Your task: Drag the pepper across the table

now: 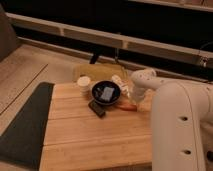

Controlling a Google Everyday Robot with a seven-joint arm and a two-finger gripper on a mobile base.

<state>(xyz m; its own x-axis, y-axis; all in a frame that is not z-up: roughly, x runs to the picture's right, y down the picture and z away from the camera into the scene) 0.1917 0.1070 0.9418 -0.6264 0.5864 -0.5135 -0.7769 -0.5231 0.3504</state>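
Because the pepper [128, 106] is to be dragged along the table [95, 135], the gripper [133, 100] is lowered just above it, beside the black bowl [105, 93].

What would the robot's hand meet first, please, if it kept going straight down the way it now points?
Most likely the pepper, lying on the table just under the hand beside the black bowl; depth is unclear, so it might meet the planks alongside instead.
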